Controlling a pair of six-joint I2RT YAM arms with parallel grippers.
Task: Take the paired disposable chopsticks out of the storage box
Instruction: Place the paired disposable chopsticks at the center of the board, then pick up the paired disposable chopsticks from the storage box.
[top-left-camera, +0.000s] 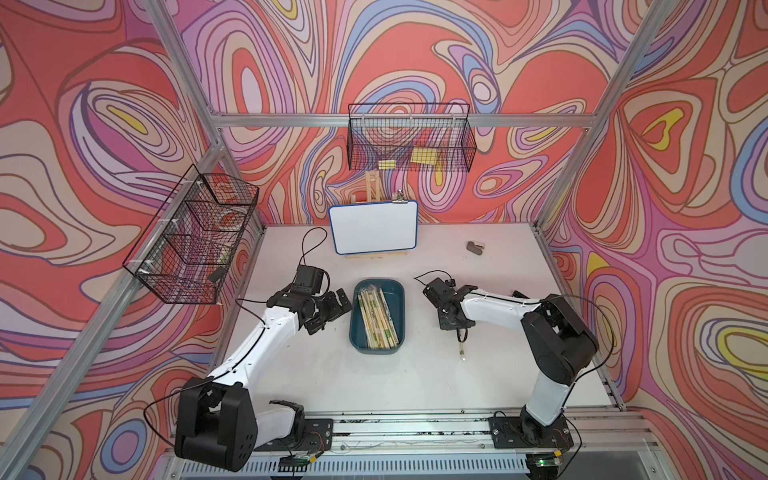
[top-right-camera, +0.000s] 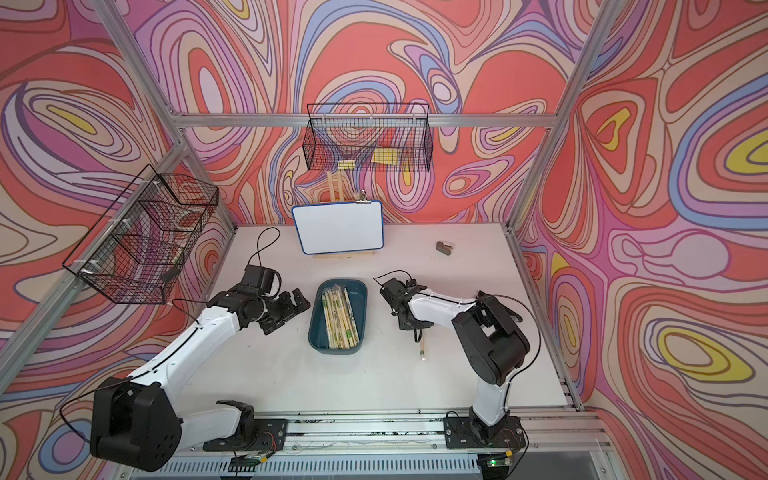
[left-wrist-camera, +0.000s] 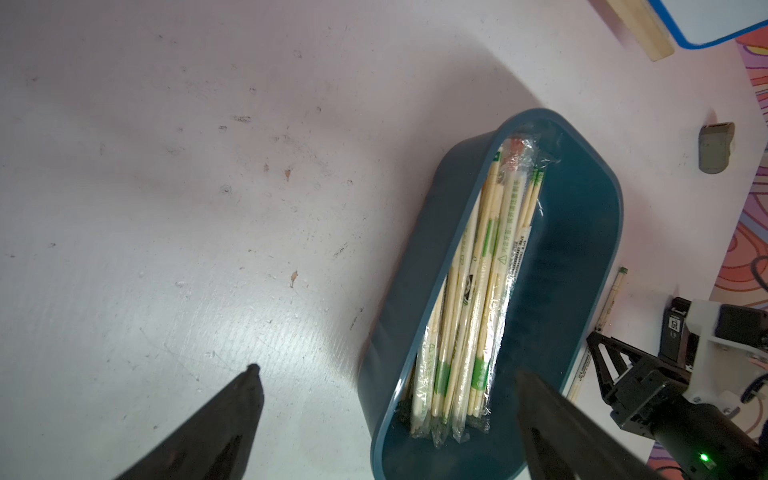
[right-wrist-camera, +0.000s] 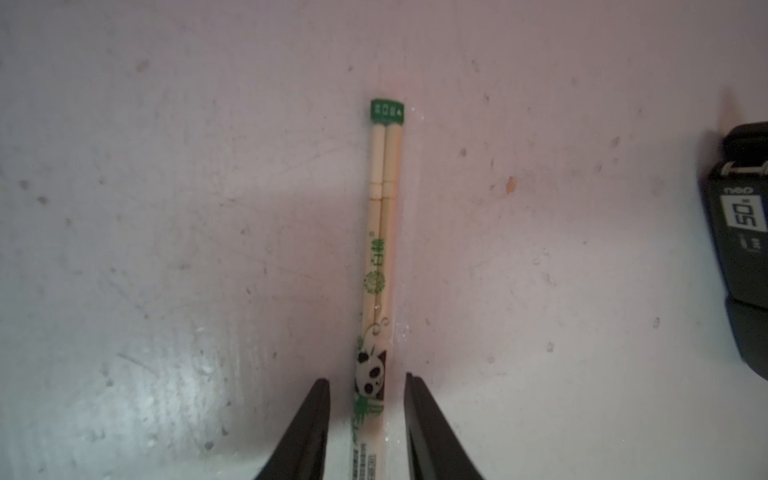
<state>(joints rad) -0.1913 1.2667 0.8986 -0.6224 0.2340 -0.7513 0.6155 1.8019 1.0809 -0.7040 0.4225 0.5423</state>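
A: Largest first. White table (top-left-camera: 415, 374) fills the lower middle in both top views. Whiteboard (top-left-camera: 374, 226) stands at its far edge, just above centre.

B: Storage box?

A: Teal storage box (top-left-camera: 395, 303), a little below the centre of frame, long side running up-down. Left gripper (top-left-camera: 330, 313) sits just left of it, jaws spread wide, holding nothing.

B: Right gripper?

A: Right gripper (right-wrist-camera: 366, 379) is right of centre, low over the table. In the right wrist view the jaws are slightly parted, with a gap on either side of the single pair (right-wrist-camera: 384, 232) lying flat between them. No grip.

B: Paired disposable chopsticks?

A: Paired disposable chopsticks (top-left-camera: 376, 318) are bundled along the box's left half; the right half is bare teal. The single pair lies outside on the table, right of the box and apart from it. Panda print, green end tab.

B: Smaller?

A: Small grey object (top-left-camera: 475, 247), upper right of the table. Cannot identify it.
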